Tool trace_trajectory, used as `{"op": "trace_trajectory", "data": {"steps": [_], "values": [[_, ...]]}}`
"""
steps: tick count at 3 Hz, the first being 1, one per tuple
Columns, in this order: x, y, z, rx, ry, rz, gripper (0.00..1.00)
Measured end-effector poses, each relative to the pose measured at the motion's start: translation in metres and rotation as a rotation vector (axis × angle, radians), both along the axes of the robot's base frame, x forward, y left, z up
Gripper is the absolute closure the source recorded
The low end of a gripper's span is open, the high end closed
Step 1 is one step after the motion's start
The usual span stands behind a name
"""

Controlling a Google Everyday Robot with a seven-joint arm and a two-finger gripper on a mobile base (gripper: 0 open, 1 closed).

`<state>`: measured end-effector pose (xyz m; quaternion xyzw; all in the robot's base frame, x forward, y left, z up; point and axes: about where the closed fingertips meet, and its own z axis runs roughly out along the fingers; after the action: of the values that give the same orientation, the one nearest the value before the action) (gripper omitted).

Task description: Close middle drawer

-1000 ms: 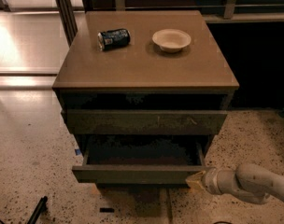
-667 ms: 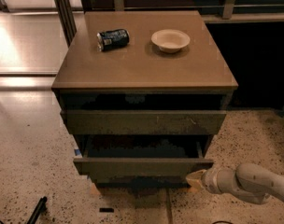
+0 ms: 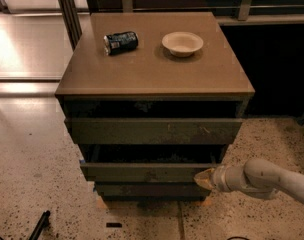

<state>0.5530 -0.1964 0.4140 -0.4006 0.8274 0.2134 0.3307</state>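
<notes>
Middle drawer (image 3: 142,172) juts slightly out of table (image 3: 157,76), below scratched front (image 3: 152,131). Hand (image 3: 204,179) at drawer's right front end, fingers pressed together. Advice: push straight inward, level, no skew, till flush.

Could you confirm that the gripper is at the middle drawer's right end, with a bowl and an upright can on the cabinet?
The camera view shows the can lying on its side. The gripper is at the right end of the middle drawer, the bowl on the cabinet.

Pincer (image 3: 202,179) at middle drawer (image 3: 147,172) front, arm (image 3: 284,183) cropped (right edge)
</notes>
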Motion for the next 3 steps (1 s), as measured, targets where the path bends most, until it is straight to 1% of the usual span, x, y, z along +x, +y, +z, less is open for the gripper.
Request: {"op": "trace_trajectory", "data": {"steps": [1,2,3], "values": [[0.031,0.008,0.011,-0.032,-0.038,0.038,1.00],[0.029,0.008,0.011,-0.032,-0.038,0.038,1.00],[0.051,0.010,0.013,-0.058,-0.056,0.049,1.00]]}}
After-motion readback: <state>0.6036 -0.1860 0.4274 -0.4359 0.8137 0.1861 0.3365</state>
